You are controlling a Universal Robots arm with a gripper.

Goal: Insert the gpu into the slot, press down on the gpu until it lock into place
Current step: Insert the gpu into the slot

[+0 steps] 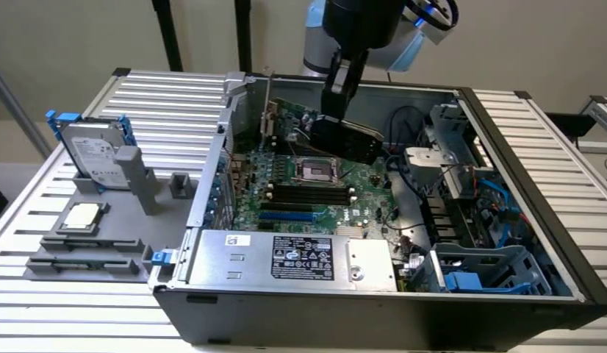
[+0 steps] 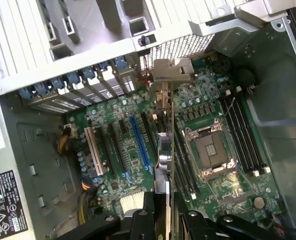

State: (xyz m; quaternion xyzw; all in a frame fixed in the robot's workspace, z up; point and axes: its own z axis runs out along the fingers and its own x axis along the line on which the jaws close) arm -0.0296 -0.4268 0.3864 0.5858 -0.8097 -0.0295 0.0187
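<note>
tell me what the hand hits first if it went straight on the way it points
The hand grips the gpu, so the card's lower edge would land first, probably on the motherboard between the blue slot and the black memory strips rather than in the slot, though depth is unclear.

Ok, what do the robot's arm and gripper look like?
The arm has pale grey rounded joints with light-blue caps and ends in a black wrist block. The gripper is mostly black, with long, narrow fingers and angular bases dotted with round bolt heads. I can't make out any markings.
</note>
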